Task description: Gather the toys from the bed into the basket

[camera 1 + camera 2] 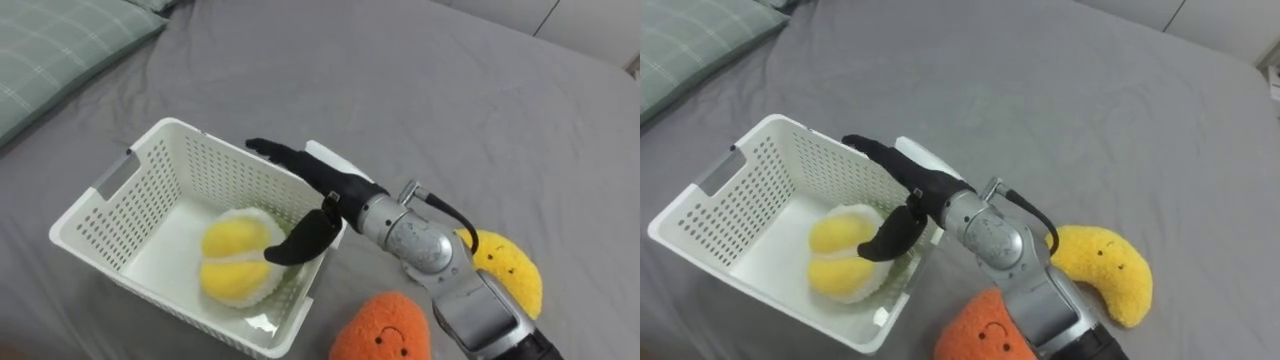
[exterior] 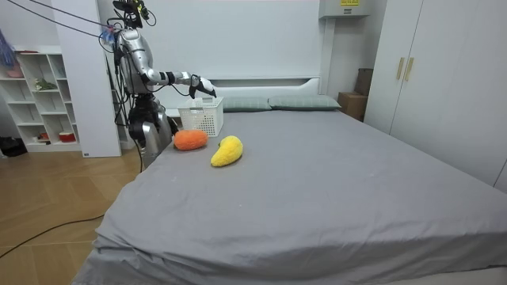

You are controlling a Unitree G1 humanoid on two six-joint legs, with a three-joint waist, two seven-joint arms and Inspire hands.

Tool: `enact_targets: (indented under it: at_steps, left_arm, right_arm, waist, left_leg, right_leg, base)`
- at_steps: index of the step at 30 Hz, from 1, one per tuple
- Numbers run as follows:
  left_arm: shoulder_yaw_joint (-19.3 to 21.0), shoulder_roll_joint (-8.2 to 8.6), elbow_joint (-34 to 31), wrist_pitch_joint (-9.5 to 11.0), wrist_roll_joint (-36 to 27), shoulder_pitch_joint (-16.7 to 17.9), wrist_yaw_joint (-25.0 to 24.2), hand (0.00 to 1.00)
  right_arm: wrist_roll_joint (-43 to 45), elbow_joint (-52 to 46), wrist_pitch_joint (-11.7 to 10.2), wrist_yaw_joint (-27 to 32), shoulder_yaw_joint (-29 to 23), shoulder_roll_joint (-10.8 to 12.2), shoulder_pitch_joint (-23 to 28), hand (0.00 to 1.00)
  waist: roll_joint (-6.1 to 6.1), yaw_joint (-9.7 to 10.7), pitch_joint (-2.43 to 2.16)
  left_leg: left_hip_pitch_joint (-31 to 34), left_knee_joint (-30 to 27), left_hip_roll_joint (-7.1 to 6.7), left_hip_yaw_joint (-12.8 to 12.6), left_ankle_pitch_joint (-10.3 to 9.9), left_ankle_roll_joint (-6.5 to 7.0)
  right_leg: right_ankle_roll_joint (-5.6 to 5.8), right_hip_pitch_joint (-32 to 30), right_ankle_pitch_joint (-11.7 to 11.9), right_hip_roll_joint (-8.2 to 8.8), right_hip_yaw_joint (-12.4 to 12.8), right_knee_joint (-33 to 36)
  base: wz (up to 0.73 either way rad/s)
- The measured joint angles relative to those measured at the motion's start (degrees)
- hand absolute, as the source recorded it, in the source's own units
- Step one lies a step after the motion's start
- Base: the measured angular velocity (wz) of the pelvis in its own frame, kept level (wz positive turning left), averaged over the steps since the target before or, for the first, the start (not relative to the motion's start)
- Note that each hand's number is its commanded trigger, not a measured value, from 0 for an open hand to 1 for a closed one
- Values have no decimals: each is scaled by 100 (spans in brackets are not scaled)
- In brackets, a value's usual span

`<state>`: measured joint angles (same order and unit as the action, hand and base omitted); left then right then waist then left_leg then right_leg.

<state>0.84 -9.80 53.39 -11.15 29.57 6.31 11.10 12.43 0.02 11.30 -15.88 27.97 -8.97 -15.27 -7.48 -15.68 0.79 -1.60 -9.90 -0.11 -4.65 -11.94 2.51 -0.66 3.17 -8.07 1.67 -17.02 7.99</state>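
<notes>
No text, number or brand can be read, small yellow label on the white wall unit at the room view's top, print too small to make out, stitched faces on the orange plush toy and yellow plush toy, not lettering.

Three plush toys, one basket.
</notes>
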Motion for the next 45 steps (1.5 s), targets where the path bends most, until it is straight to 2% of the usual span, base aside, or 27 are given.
enact_targets:
  at_steps: [4, 8, 12, 14, 16, 18, 19, 22, 23, 27, 28, 32, 37, 44, 45]
  left_arm:
    - [136, 25, 3, 16, 143, 7, 9, 0]
    - [135, 27, 4, 26, 179, 78, 85, 0]
    - [137, 27, 5, 23, 259, 138, 90, 0]
    - [175, 28, 4, 26, 253, 179, 90, 0]
    - [311, 28, -2, 26, 258, 207, 90, 0]
    - [365, 25, -3, 27, 254, 248, 104, 0]
    - [363, 26, -4, 27, 254, 270, 119, 0]
    - [364, 31, -1, 25, 251, 369, 198, 0]
    - [365, 31, -1, 25, 251, 375, 218, 0]
    - [381, 43, 22, 25, 251, 436, 310, 0]
    - [430, 52, 22, 25, 256, 459, 314, 0]
    - [634, 148, 21, 23, 254, 499, 344, 0]
    - [637, 141, -19, 29, 256, 640, 422, 0]
    - [643, 142, -20, 39, 258, 805, 643, 0]
    - [632, 138, -21, 39, 258, 826, 690, 0]
  right_arm:
    - [-36, 1, -143, 241, -194, -13, 108, 0]
    - [-61, 2, -202, 482, -411, -91, 136, 0]
    - [-59, 1, -202, 734, -670, -97, 298, 0]
    - [-86, 1, -202, 784, -754, -176, 327, 0]
    - [-128, 0, -204, 831, -928, -312, 366, 0]
    - [-183, 0, -225, 916, -1117, -333, 422, 0]
    - [-219, 0, -257, 990, -1247, -341, 479, 0]
    - [-319, 2, -301, 1172, -1500, -360, 632, 0]
    - [-320, 2, -324, 1199, -1562, -368, 695, 0]
    - [-320, 46, -333, 1349, -1765, -448, 925, 0]
    - [-309, 63, -334, 1385, -1827, -462, 986, 0]
    - [-315, 117, -335, 1416, -2071, -568, 1075, 0]
    - [-319, 149, -412, 1663, -2426, -709, 1090, 0]
    - [-261, 259, -452, 2047, -2655, -719, 1145, 0]
    - [-262, 473, -520, 2119, -2689, -735, 1135, 0]
  waist:
    - [42, 44, 26]
    - [95, 144, 31]
    - [108, 256, 14]
    - [115, 309, 4]
    - [98, 400, -36]
    - [121, 475, -35]
    - [116, 530, -55]
    - [146, 627, -49]
    - [124, 629, -66]
    - [138, 659, -61]
    - [129, 722, -70]
    - [138, 784, -72]
    - [119, 920, -81]
    - [64, 1074, -104]
    - [55, 1076, -110]
  left_leg:
    - [-30, -13, -3, 15, 0, 0]
    - [-61, -1, -6, 12, 0, 0]
    - [-60, -16, -8, 14, 2, 2]
    - [-61, -25, -10, 10, 3, 3]
    - [-73, -30, -13, 12, 4, 4]
    - [-118, -30, -12, 11, 5, 5]
    - [-136, -27, -12, 11, 5, 5]
    - [-205, -2, -12, -8, 5, 6]
    - [-214, 5, -11, -11, 5, 6]
    - [-296, 21, -3, -71, 4, 5]
    - [-299, 21, -3, -75, 3, 5]
    - [-308, 20, -1, -125, 5, 9]
    - [-293, 24, 20, -232, 5, 9]
    - [-287, 36, 32, -328, 4, 8]
    - [-273, 35, 36, -353, 4, 8]
  right_leg:
    - [6, 66, 2, -1, -5, -29]
    - [6, 89, 2, 3, -5, -24]
    - [6, 94, 2, 9, -25, -20]
    - [9, 96, 3, 11, -20, -18]
    - [11, 106, 4, 13, -14, -19]
    - [12, 158, 4, 13, -14, -23]
    - [13, 174, 3, 14, -14, -22]
    - [14, 216, 3, 12, 33, -17]
    - [15, 226, 3, 12, 43, -17]
    - [16, 288, 3, 3, 118, -11]
    - [18, 292, 5, 1, 121, -10]
    - [25, 274, 10, 7, 160, 14]
    - [22, 172, 13, -15, 307, 77]
    - [20, 108, 15, -31, 403, 77]
    - [19, 90, 19, -33, 417, 77]
  base:
    - [1]
    - [0]
    - [0]
    - [0]
    - [0]
    - [0]
    - [0]
    - [-4]
    - [-4]
    - [-5]
    - [-6]
    - [-7]
    - [-11]
    - [-8]
    - [-5]
